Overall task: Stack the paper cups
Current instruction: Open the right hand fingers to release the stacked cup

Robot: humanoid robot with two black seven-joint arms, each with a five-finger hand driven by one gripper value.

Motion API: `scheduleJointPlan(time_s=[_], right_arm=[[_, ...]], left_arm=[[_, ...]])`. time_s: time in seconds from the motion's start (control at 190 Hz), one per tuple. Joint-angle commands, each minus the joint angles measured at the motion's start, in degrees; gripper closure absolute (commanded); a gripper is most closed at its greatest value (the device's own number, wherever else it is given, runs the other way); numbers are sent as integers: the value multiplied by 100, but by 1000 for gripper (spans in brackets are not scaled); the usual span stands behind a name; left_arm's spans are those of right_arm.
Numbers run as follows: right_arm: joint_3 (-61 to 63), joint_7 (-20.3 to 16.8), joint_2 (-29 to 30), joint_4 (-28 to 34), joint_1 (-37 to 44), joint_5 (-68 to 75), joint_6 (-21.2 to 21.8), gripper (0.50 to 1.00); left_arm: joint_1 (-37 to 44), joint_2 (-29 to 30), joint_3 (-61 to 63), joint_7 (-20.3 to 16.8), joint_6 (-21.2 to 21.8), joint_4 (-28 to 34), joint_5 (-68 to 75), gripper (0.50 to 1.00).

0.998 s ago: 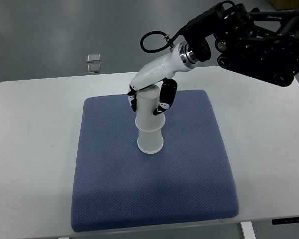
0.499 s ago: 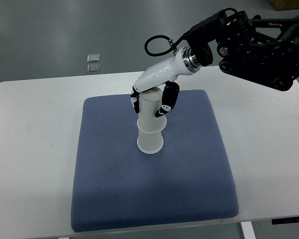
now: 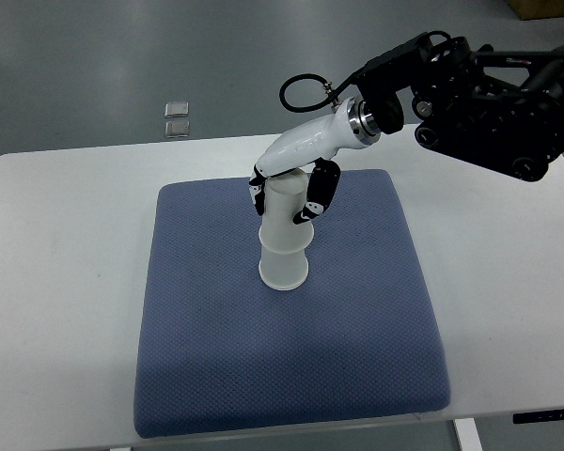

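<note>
Two white paper cups stand upside down as one stack on the blue mat (image 3: 216,357). The lower cup (image 3: 284,268) rests on the mat and the upper cup (image 3: 286,211) sits over it. My right hand (image 3: 284,199) reaches in from the upper right, its white palm above the upper cup. Its black-tipped fingers (image 3: 318,193) are curled around the top of the upper cup on both sides. The left arm does not show.
The mat lies on a white table (image 3: 66,282). Two small grey squares (image 3: 177,117) lie on the floor beyond the table's far edge. The right arm's black body (image 3: 489,94) hangs over the table's far right corner.
The right hand and the upper cup have shifted slightly right and lower, and the upper cup sits further down over the lower one.
</note>
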Motion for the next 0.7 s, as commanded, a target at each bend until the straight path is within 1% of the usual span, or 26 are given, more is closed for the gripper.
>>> scheduleJointPlan(time_s=[0.0,0.058,0.147,0.2,0.657,0.693], right_arm=[[8,0,8,0,-12,0,-3,754],[8,0,8,0,-12,0,-3,742],[8,0,8,0,-12,35,6,673],[8,0,8,0,-21,35,6,648],[25,0,-45,0,-30,97,6,640],[25,0,-71,0,-30,97,6,634]], left_arm=[[1,0,0,0,0,0,0,500],[1,0,0,0,0,0,0,500],[1,0,0,0,0,0,0,500],[1,0,0,0,0,0,0,500],[1,0,0,0,0,0,0,500],[1,0,0,0,0,0,0,500]])
